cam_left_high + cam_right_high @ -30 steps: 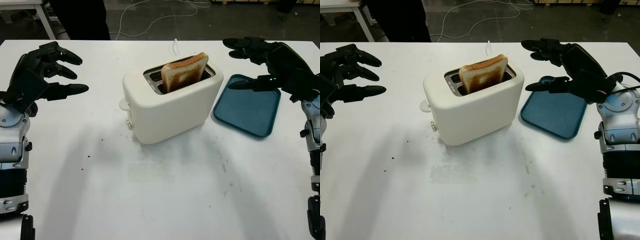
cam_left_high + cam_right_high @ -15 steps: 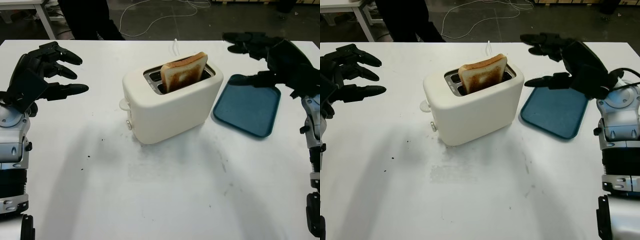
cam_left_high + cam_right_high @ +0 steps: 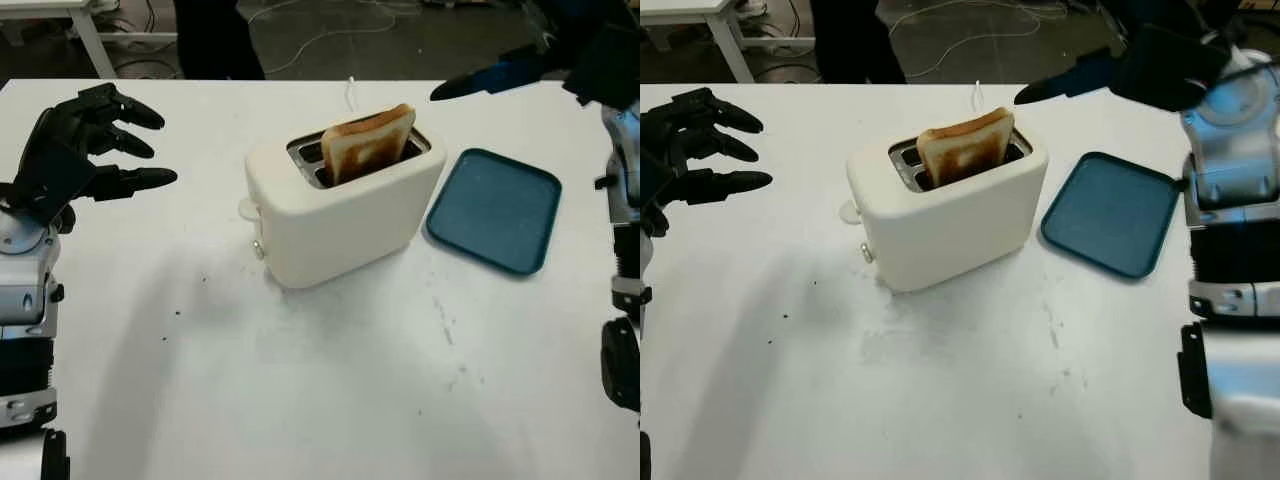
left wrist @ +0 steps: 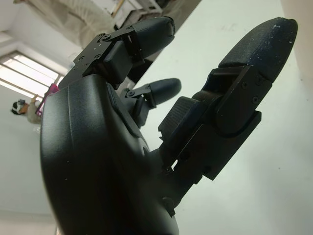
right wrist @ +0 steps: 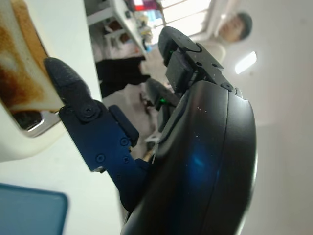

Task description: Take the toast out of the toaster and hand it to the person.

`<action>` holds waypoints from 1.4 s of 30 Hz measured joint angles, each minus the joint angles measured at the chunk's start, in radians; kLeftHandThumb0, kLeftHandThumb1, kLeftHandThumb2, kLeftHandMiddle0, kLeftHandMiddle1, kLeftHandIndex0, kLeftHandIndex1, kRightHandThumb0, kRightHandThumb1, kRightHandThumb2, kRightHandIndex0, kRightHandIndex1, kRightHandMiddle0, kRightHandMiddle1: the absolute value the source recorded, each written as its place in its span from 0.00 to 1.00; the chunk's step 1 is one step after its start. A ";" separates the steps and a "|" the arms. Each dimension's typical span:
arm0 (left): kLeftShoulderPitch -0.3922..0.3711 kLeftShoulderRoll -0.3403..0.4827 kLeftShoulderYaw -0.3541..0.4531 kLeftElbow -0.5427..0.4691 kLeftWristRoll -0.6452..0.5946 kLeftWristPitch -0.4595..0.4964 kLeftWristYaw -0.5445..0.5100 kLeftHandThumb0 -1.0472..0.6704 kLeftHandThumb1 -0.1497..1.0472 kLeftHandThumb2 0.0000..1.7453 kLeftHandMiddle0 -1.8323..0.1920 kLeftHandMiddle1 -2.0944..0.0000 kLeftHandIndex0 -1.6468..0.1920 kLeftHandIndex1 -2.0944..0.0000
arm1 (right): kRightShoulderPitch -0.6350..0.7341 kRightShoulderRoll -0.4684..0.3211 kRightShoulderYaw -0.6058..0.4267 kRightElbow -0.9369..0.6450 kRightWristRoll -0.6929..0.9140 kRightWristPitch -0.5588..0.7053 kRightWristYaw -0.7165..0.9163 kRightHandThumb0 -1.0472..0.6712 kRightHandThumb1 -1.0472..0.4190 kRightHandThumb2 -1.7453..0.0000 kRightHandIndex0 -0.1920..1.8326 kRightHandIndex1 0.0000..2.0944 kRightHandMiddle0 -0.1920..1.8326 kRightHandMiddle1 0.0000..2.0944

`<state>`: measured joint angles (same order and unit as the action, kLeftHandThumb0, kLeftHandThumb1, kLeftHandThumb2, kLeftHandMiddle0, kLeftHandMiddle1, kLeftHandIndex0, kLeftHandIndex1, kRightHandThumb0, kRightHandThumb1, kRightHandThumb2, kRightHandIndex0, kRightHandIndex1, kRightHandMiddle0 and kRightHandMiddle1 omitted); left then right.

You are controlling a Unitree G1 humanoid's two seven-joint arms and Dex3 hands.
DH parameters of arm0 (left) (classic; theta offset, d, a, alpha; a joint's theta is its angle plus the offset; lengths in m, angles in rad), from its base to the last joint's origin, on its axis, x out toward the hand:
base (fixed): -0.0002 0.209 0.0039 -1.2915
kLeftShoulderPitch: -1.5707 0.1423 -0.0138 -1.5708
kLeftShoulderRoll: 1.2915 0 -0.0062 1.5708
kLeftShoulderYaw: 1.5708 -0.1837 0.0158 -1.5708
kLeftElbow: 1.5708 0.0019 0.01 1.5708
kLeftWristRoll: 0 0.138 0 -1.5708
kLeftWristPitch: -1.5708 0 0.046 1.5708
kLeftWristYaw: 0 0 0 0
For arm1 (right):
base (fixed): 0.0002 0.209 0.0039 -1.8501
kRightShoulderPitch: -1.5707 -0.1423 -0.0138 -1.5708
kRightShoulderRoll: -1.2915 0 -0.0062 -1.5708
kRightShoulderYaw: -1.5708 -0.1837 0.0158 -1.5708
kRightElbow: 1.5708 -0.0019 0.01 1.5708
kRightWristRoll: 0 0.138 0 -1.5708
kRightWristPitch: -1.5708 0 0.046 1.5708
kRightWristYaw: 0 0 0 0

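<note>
The toast [image 3: 368,143] stands in the toaster [image 3: 340,205]. The right hand [image 3: 1120,75], empty and uncurled at two o'clock, should pinch its top edge; the left hand [image 3: 75,150] waits open at nine.

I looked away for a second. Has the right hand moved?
Yes. The right hand has risen and gone back, off the blue tray toward the table's far edge, behind the toaster.

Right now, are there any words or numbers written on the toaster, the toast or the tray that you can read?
None: no readable text on the cream plastic toaster, the browned slice of toast in its slot, or the dark teal rectangular tray on the white table.
</note>
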<state>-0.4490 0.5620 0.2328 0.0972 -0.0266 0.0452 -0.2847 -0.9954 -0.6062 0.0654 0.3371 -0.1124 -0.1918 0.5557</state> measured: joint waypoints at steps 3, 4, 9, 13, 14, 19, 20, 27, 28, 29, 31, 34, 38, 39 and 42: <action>0.000 0.000 0.000 0.000 0.000 0.002 0.000 0.00 0.59 0.00 0.67 0.40 0.62 0.47 | -0.032 0.006 0.046 0.041 -0.064 -0.048 -0.007 0.31 0.44 1.00 0.29 0.39 0.43 0.08; 0.000 0.000 0.000 -0.001 0.000 0.004 0.000 0.00 0.59 0.00 0.68 0.40 0.62 0.47 | -0.039 0.011 0.059 0.056 -0.078 -0.058 -0.007 0.26 0.43 0.99 0.29 0.39 0.42 0.07; 0.000 0.000 0.000 -0.004 0.000 0.009 0.000 0.00 0.59 0.00 0.67 0.39 0.61 0.47 | -0.078 0.019 0.135 0.133 -0.150 -0.098 0.024 0.16 0.36 0.99 0.25 0.37 0.39 0.06; 0.000 0.000 0.000 -0.004 0.000 0.009 0.000 0.00 0.59 0.00 0.67 0.39 0.61 0.47 | -0.083 0.025 0.155 0.160 -0.154 -0.112 0.052 0.17 0.33 0.99 0.21 0.37 0.37 0.05; 0.000 0.000 0.000 -0.004 0.000 0.009 0.000 0.00 0.59 0.00 0.67 0.39 0.61 0.47 | -0.083 0.026 0.159 0.160 -0.155 -0.112 0.058 0.17 0.33 0.99 0.21 0.37 0.37 0.05; 0.000 0.000 0.000 -0.003 0.000 0.008 0.000 0.00 0.60 0.00 0.67 0.40 0.61 0.48 | -0.070 0.038 0.165 0.167 -0.159 -0.136 0.068 0.21 0.31 0.99 0.20 0.36 0.36 0.04; 0.000 0.000 0.000 -0.003 0.000 0.007 0.000 0.00 0.60 0.00 0.67 0.40 0.61 0.48 | -0.064 0.040 0.169 0.169 -0.160 -0.143 0.070 0.20 0.31 0.99 0.20 0.36 0.36 0.04; 0.000 0.000 0.000 -0.003 0.000 0.007 0.000 0.00 0.61 0.00 0.66 0.40 0.61 0.48 | -0.037 0.053 0.179 0.181 -0.160 -0.167 0.072 0.17 0.28 0.99 0.20 0.39 0.37 0.04; 0.000 0.000 0.000 -0.003 0.000 0.006 0.001 0.00 0.61 0.00 0.67 0.40 0.61 0.48 | -0.033 0.059 0.179 0.187 -0.161 -0.173 0.065 0.19 0.29 1.00 0.22 0.40 0.38 0.05; 0.000 0.000 0.000 -0.003 0.000 0.005 0.001 0.00 0.61 0.00 0.67 0.40 0.61 0.48 | -0.029 0.065 0.179 0.194 -0.163 -0.184 0.055 0.20 0.29 1.00 0.23 0.40 0.39 0.05; 0.000 -0.001 0.000 -0.002 0.000 0.002 0.001 0.00 0.61 0.00 0.67 0.40 0.61 0.47 | -0.024 0.074 0.179 0.211 -0.170 -0.203 0.035 0.26 0.29 1.00 0.25 0.41 0.41 0.06; 0.000 -0.001 0.000 0.000 0.000 -0.009 0.003 0.00 0.61 0.00 0.67 0.39 0.61 0.47 | -0.021 0.080 0.179 0.236 -0.170 -0.220 0.016 0.30 0.29 1.00 0.29 0.40 0.44 0.07; 0.000 -0.001 0.000 0.000 0.000 -0.009 0.004 0.00 0.60 0.00 0.67 0.39 0.61 0.47 | -0.021 0.084 0.180 0.270 -0.176 -0.248 -0.006 0.34 0.30 1.00 0.38 0.40 0.48 0.09; 0.000 -0.001 0.000 0.000 0.000 -0.009 0.005 0.00 0.60 0.00 0.67 0.39 0.61 0.47 | -0.021 0.085 0.181 0.273 -0.180 -0.253 -0.011 0.35 0.30 1.00 0.41 0.41 0.50 0.10; 0.000 -0.001 0.000 0.000 0.000 -0.009 0.009 0.00 0.60 0.00 0.67 0.39 0.61 0.47 | -0.021 0.092 0.183 0.278 -0.197 -0.257 -0.025 0.36 0.29 1.00 0.52 0.46 0.54 0.11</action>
<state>-0.4491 0.5610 0.2324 0.0974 -0.0267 0.0360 -0.2760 -1.0164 -0.5143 0.2486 0.6148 -0.3090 -0.4489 0.5303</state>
